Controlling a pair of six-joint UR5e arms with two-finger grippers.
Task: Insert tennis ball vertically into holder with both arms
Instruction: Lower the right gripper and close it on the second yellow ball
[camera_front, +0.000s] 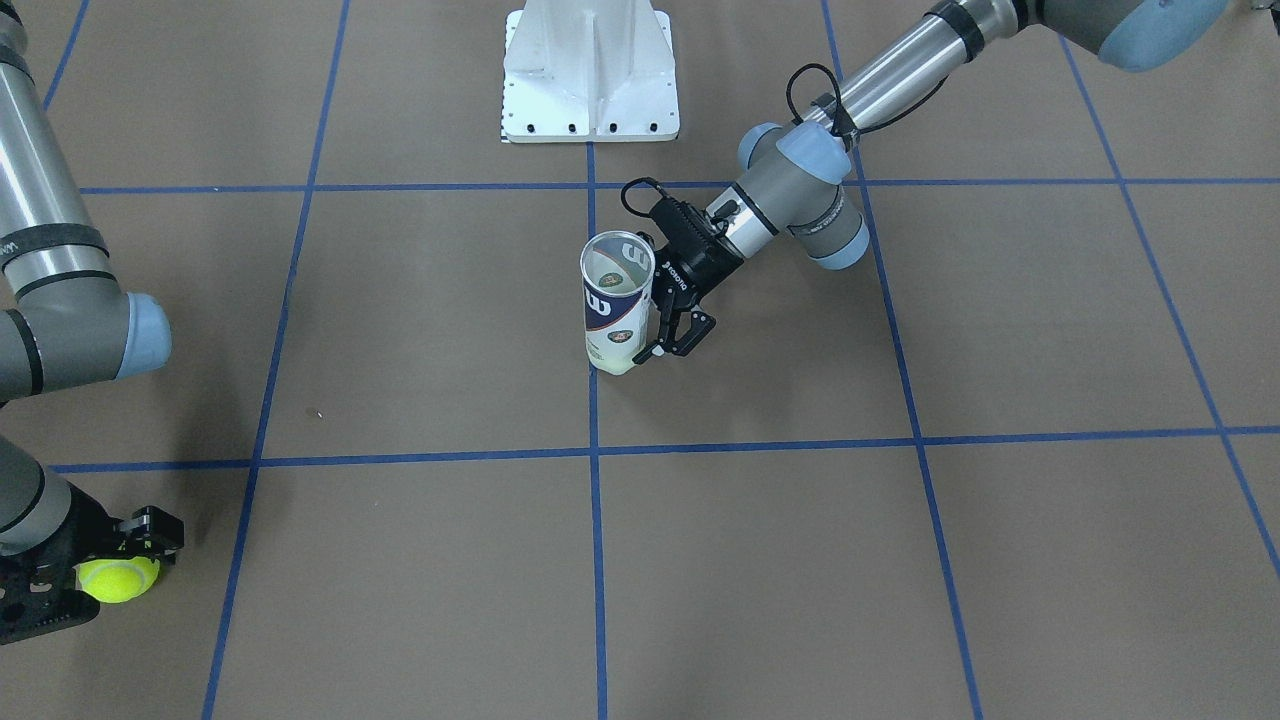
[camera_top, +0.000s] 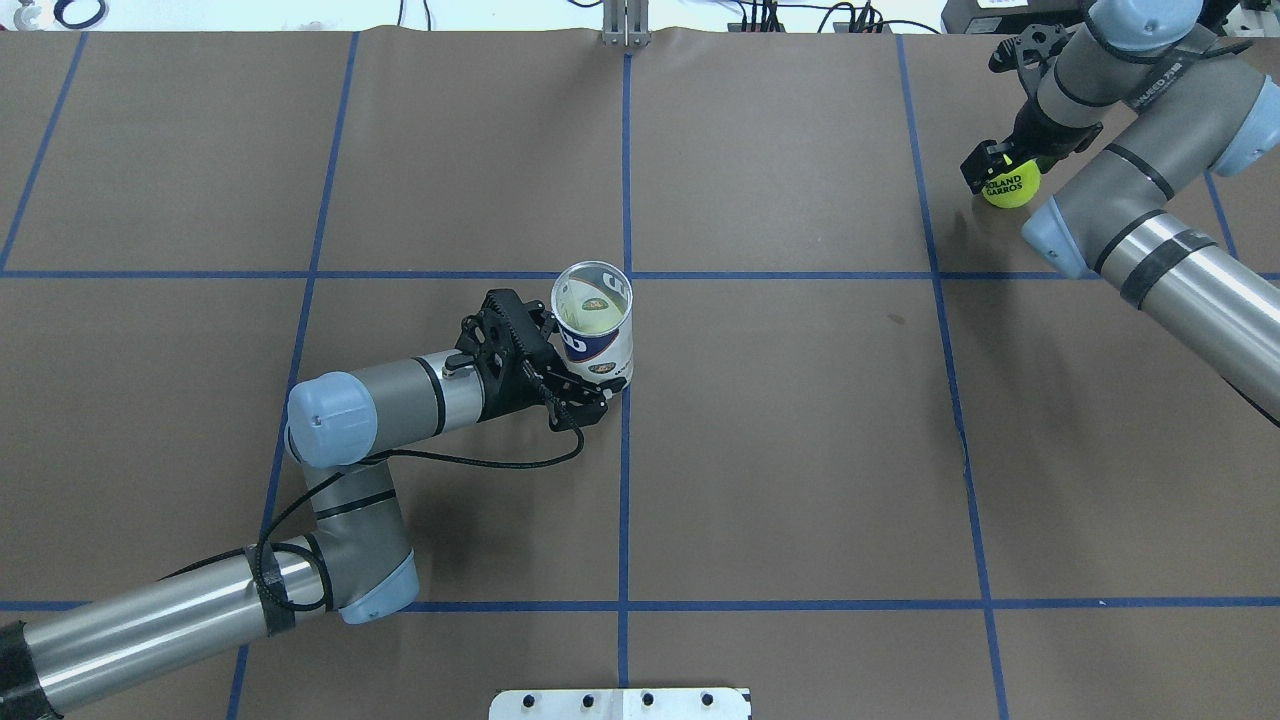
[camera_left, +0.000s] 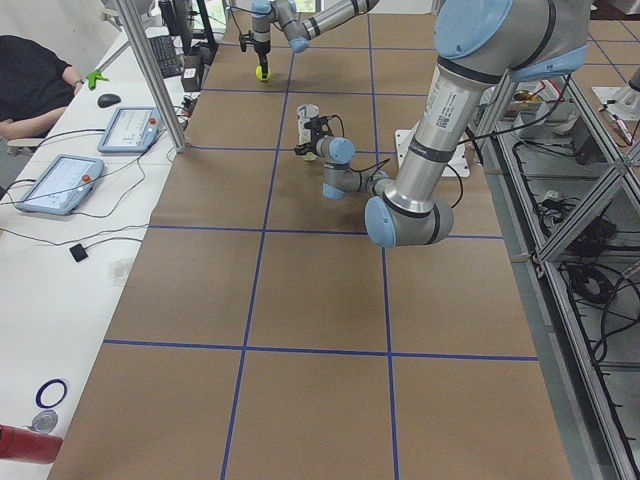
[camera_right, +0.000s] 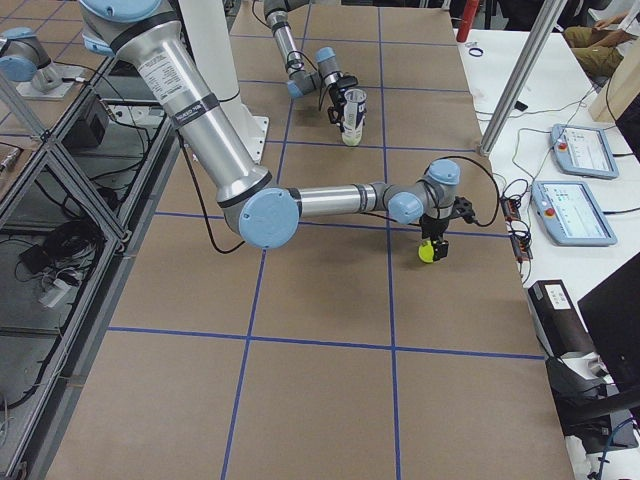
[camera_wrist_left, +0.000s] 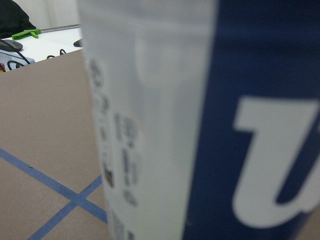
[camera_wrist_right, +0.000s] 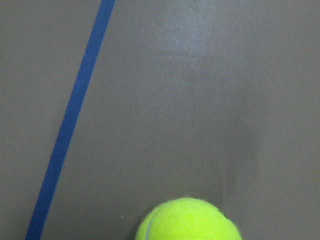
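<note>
The holder (camera_front: 615, 300) stands upright and open-topped near the table's middle, and it also shows in the overhead view (camera_top: 595, 335). A pale yellow-green shape shows at its bottom. My left gripper (camera_front: 678, 345) is tilted down beside the holder's lower part with its jaws apart, one fingertip at the wall. The holder fills the left wrist view (camera_wrist_left: 200, 125). My right gripper (camera_top: 1005, 180) is open around a yellow-green tennis ball (camera_top: 1010, 188) low over the table, far from the holder. The ball also shows in the front view (camera_front: 118, 578) and the right wrist view (camera_wrist_right: 187, 220).
The white base pedestal (camera_front: 590, 80) stands behind the holder. Blue tape lines (camera_top: 625, 480) grid the brown table. Tablets (camera_right: 578, 150) and cables lie on a side bench beyond the far edge, where a person (camera_left: 30, 80) sits.
</note>
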